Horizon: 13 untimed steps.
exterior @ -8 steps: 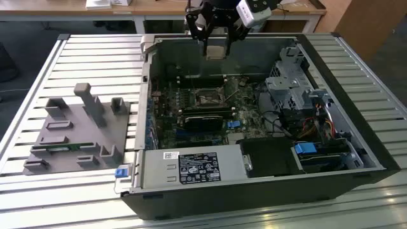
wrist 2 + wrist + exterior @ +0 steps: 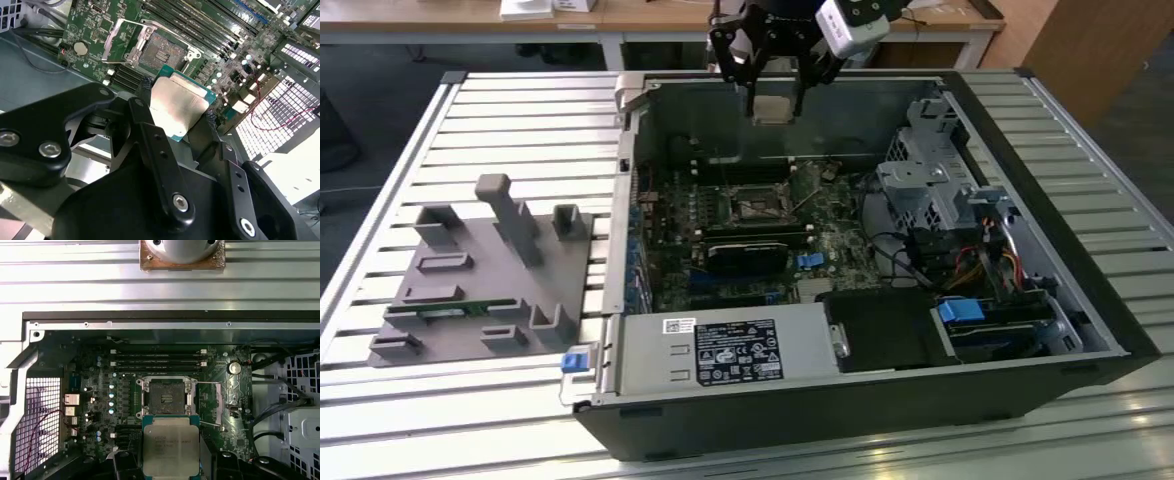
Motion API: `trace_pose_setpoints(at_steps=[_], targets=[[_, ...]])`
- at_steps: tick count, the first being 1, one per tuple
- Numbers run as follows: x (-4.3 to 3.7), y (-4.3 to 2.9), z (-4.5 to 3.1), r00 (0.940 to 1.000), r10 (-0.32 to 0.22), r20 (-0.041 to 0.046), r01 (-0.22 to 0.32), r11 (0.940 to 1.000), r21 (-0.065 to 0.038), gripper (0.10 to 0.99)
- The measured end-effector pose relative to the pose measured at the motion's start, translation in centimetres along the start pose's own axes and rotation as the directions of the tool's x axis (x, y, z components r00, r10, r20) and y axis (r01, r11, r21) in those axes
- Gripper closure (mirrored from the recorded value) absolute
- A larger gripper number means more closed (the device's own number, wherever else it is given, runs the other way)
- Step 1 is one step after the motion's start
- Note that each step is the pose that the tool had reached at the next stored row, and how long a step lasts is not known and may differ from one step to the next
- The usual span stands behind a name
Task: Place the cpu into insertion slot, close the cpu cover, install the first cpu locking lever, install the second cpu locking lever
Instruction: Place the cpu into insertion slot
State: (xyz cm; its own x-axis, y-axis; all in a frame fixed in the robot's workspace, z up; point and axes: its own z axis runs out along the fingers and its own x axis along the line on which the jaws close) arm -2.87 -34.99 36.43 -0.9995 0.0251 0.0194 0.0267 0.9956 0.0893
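Observation:
My gripper (image 2: 771,92) hangs above the far wall of the open computer case, shut on the cpu (image 2: 771,108). In the second wrist view the cpu (image 2: 177,106) is a pale silvery square on a green carrier edge, pinched between two black fingertips (image 2: 145,86). The insertion slot (image 2: 167,396) lies open and bare on the green motherboard, a short way beyond the held cpu (image 2: 169,449). The cpu cover (image 2: 111,41) is swung up at the right side of the insertion slot (image 2: 161,54). A thin locking lever rod (image 2: 220,405) stands free beside the slot.
The case (image 2: 1067,300) lies on a slatted aluminium table (image 2: 520,130). Inside are a power supply (image 2: 720,352), a drive cage (image 2: 934,185) with cables, and memory slots (image 2: 157,360). A grey fixture plate (image 2: 487,285) with upright blocks sits at the exterior view's left.

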Motion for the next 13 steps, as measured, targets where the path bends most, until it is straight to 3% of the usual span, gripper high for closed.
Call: trace_pose_setpoints(at_steps=[13], targets=[[0.00,0.00,0.00,0.9994,0.033,0.0030,-0.033,0.9994,-0.001,0.545]])
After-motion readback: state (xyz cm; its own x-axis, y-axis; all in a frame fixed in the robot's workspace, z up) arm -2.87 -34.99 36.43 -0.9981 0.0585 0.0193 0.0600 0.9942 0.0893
